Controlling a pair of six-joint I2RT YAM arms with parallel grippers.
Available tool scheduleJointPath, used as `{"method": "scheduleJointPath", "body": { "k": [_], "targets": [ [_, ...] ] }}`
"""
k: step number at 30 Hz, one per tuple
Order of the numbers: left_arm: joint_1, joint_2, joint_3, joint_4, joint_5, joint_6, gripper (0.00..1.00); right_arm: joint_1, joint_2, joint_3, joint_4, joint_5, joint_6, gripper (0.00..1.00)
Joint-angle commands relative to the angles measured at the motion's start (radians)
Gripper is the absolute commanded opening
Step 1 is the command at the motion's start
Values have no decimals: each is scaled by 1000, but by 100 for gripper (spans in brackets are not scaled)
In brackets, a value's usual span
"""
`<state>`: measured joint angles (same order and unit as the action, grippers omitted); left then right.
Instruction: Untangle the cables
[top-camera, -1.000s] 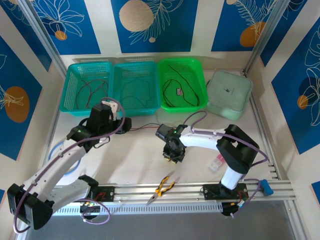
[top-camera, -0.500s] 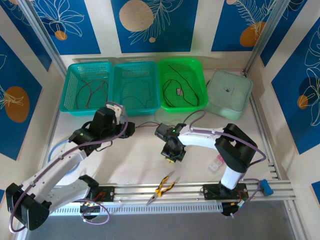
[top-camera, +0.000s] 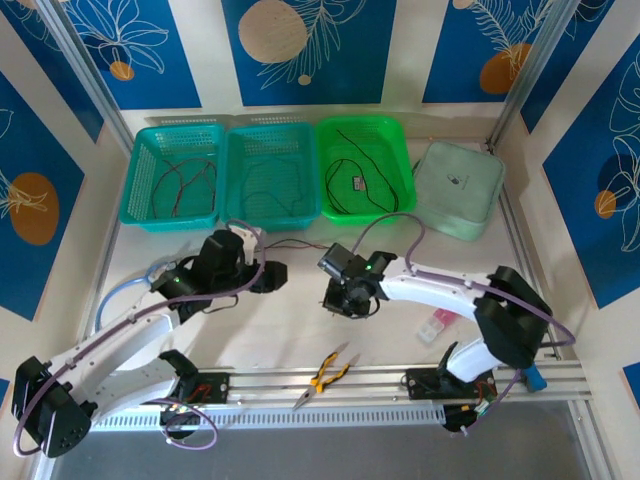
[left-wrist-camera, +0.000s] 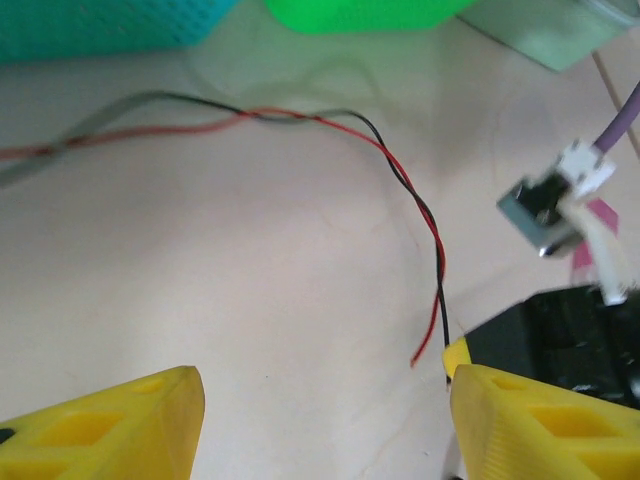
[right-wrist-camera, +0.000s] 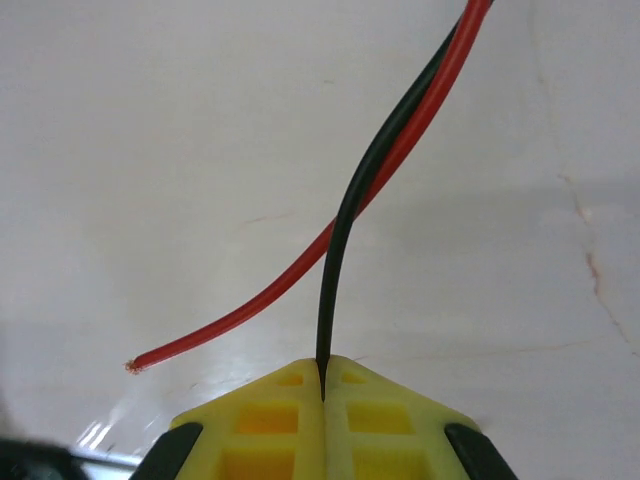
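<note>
Red wire (right-wrist-camera: 250, 308) and black wire (right-wrist-camera: 336, 250) lie twisted together on the white tabletop (left-wrist-camera: 200, 260). They run left to right between the arms, then bend toward the right gripper (right-wrist-camera: 322, 385), whose yellow fingers are pressed together on the black end. The red end points free beside them. The left gripper (left-wrist-camera: 322, 395) hovers nearby, fingers apart.

— Left claw (left-wrist-camera: 320, 425)?
— Jaws spread wide, arm raised, stretched toward the middle.
— Right claw (right-wrist-camera: 322, 395)?
— Pressed together, pinching the black cable (right-wrist-camera: 329, 290), wrist tipped downward.
</note>
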<state>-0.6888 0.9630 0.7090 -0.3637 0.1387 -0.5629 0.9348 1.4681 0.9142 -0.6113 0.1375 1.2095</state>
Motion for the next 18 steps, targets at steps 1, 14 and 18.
{"method": "scheduleJointPath", "body": {
  "k": [1, 14, 18],
  "targets": [
    [-39, -5, -54, 143, 47, -95, 65, -3, -72, -43, 21, -13, -80, 0],
    [-160, 248, 7, 251, 117, -104, 62, -55, -241, -145, 104, -49, -120, 0],
    [-184, 288, 7, 314, 114, -124, 59, -74, -277, -163, 119, -67, -117, 0]
  ]
}}
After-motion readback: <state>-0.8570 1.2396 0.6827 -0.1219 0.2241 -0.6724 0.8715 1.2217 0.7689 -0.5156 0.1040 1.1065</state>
